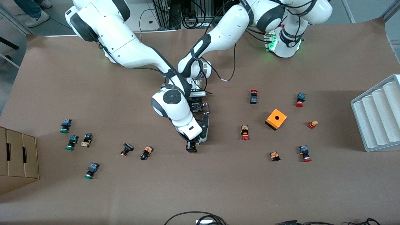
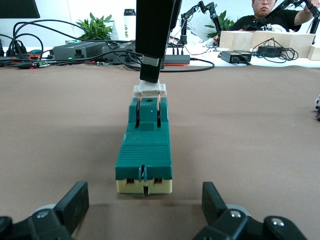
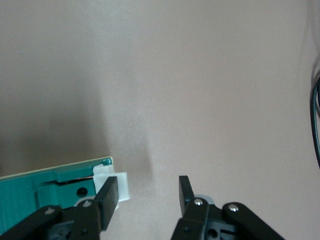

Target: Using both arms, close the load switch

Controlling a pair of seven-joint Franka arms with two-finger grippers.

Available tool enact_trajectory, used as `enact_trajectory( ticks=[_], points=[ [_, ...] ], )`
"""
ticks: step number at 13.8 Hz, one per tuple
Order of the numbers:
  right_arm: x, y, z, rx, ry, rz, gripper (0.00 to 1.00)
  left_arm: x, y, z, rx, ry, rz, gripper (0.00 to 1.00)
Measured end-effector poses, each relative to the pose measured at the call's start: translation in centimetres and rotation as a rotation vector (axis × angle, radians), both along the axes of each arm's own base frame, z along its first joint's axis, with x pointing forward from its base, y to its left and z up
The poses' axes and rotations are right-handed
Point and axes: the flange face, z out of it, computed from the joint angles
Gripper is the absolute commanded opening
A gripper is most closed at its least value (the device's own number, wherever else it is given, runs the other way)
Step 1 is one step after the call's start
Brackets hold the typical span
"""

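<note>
Both arms meet over the middle of the table, and you can use the load switch (image 2: 145, 150) as your reference: it lies flat on the brown table (image 1: 200, 187) under the two wrists, hidden from the front camera by the arms.

In the left wrist view you look along the green block, its cream end toward the left gripper (image 2: 145, 212) and its white sliding piece (image 2: 149, 90) at the end away from it. The left gripper's fingers stand wide apart, one on each side of the block's cream end, touching nothing.

Your right gripper (image 3: 147, 200) hangs over the white-piece end. Its fingers are spread; one finger (image 3: 110, 200) sits right against the white piece (image 3: 112, 182), and the other stands clear over bare table. In the left wrist view that same finger (image 2: 152, 40) comes down from above onto the white piece. From the front you see only the right gripper (image 1: 191, 147) low at the table, just past the switch toward the front camera.

Well away from the switch, toward the left arm's end, sits an orange box (image 1: 276, 119) among red-capped push buttons (image 1: 253, 96); toward the right arm's end lie green-capped buttons (image 1: 65, 125).
</note>
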Motion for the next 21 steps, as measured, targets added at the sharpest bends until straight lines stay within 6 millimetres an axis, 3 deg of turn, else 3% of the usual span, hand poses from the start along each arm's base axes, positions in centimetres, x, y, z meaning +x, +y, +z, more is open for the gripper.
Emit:
enact_trajectory(
  ticks=[21],
  points=[
    [0.11,-0.02,-0.43,0.006,-0.006,0.001,0.56,0.00,0.00,0.00,0.000,0.000,0.000,1.00]
  ],
)
